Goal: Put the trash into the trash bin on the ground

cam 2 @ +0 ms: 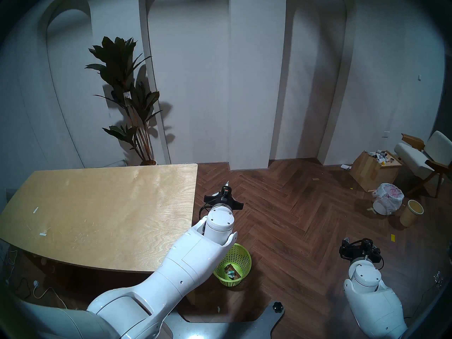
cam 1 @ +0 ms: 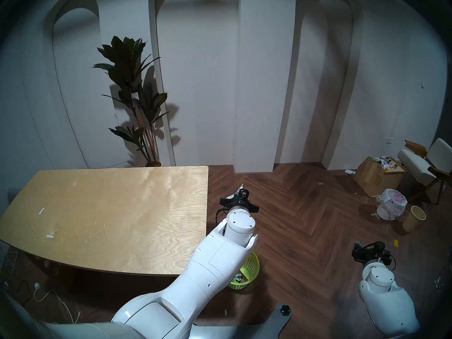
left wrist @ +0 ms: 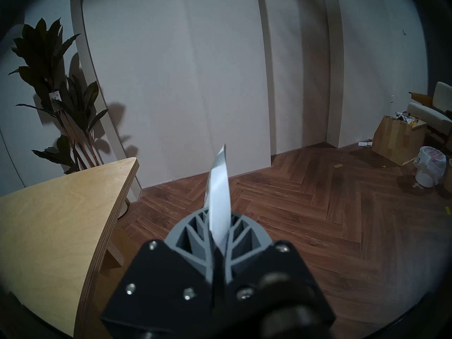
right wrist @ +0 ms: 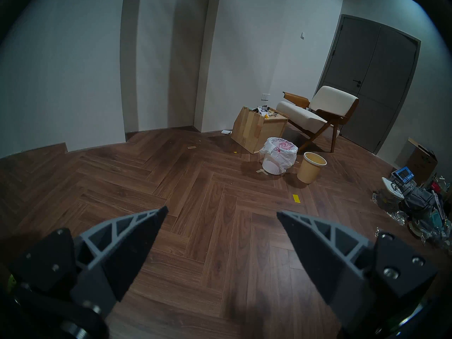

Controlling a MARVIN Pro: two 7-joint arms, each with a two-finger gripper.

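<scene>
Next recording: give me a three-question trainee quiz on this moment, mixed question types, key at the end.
1. True or false: the left hand is shut on a thin white packet.
2. Which bin stands beside the table? A) green basket B) white bin C) tan bin
3. Fill in: the right hand is ____.

Key: 1 true; 2 A; 3 open

Round lime-green perforated plastic basket (cam 2: 233,267) stands on the dark herringbone wood floor (cam 2: 293,221) right of the pale plywood table (cam 2: 97,213), under the left arm's white forearm (cam 2: 195,260).
</scene>
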